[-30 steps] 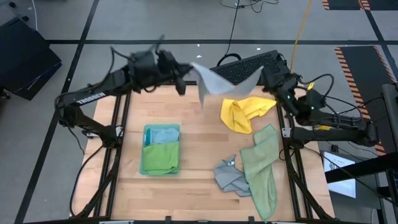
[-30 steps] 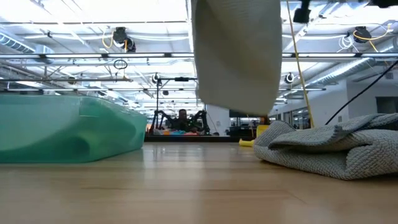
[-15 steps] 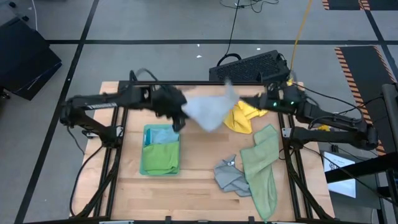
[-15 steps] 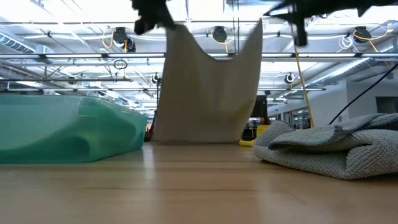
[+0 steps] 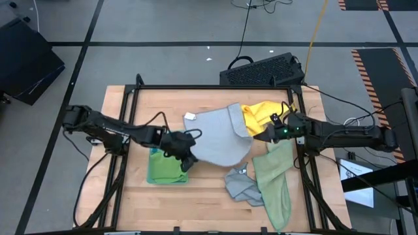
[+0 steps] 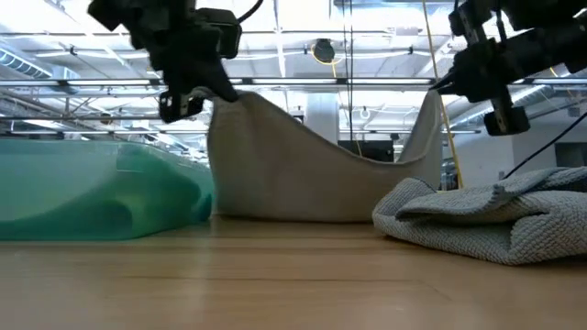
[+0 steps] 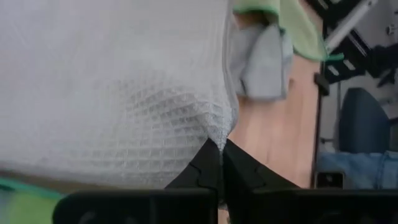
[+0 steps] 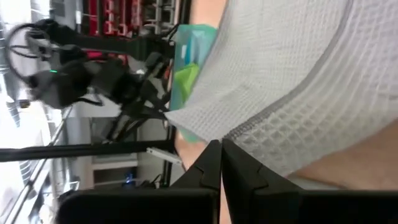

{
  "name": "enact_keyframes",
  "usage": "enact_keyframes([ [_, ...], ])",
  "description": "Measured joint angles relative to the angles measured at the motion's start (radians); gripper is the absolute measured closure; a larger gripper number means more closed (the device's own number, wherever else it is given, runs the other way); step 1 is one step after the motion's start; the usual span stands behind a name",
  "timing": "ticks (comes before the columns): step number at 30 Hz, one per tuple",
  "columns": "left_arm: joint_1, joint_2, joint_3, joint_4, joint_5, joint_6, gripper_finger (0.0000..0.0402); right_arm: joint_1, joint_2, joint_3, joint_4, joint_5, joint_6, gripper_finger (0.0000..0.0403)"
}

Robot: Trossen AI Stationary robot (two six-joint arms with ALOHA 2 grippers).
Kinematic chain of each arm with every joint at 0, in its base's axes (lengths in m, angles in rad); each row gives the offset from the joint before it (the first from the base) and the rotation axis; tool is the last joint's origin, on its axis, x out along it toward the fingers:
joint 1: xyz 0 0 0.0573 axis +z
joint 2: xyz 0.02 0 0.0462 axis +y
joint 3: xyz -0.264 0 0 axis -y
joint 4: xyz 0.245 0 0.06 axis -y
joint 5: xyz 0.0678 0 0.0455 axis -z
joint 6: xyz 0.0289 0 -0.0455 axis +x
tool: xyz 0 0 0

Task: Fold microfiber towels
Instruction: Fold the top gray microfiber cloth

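Grey towel (image 5: 219, 137) pinched by both closed pincers: left (image 5: 187, 160), right (image 5: 262, 135) | hides yellow towel (image 5: 260, 116) partly

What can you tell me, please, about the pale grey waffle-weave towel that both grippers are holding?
The pale grey waffle-weave towel is a thin square cloth with a stitched hem and a small white tag at its far corner. It is spread at the table's middle, its far part lying on the wood and overlapping the crumpled yellow towel. The left gripper and right gripper are each shut on a near corner, lifting them so the near edge sags between them.
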Motion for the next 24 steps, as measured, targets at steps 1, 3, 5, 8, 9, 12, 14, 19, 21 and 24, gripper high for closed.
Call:
enact_keyframes([
  [1, -0.013, 0.0, -0.009, 0.003, 0.001, -0.013, 0.0396, 0.007, -0.011, -0.002, 0.002, -0.002, 0.006, 0.0403],
  [3, -0.04, 0.0, -0.017, 0.004, 0.0, -0.032, 0.0397, 0.02, -0.035, -0.002, -0.006, -0.002, 0.013, 0.0403],
  [5, -0.065, 0.0, -0.023, 0.014, -0.001, -0.039, 0.0393, 0.03, -0.064, -0.002, -0.045, -0.007, 0.021, 0.0403],
  [8, -0.097, 0.017, -0.038, 0.057, -0.007, -0.039, 0.0391, 0.045, -0.094, -0.002, -0.15, -0.081, 0.032, 0.0403],
  [9, -0.104, 0.019, -0.044, 0.068, -0.007, -0.039, 0.0393, 0.05, -0.1, -0.002, -0.184, -0.107, 0.037, 0.0403],
  [12, -0.118, 0.045, -0.048, 0.155, -0.009, -0.048, 0.0397, 0.075, -0.105, -0.003, -0.251, -0.135, 0.044, 0.0403],
  [14, -0.123, 0.052, -0.053, 0.16, -0.011, -0.05, 0.0391, 0.092, -0.1, -0.003, -0.269, -0.132, 0.046, 0.0403],
  [19, -0.12, 0.091, -0.053, 0.281, -0.011, -0.069, 0.0381, 0.122, -0.075, -0.003, -0.32, -0.128, 0.052, 0.0403],
  [21, -0.116, 0.112, -0.046, 0.334, -0.011, -0.087, 0.0379, 0.133, -0.07, -0.003, -0.341, -0.128, 0.065, 0.04],
  [24, -0.114, 0.109, -0.052, 0.319, 0.008, -0.098, 0.036, 0.146, -0.064, -0.003, -0.322, -0.13, 0.095, 0.0377],
])
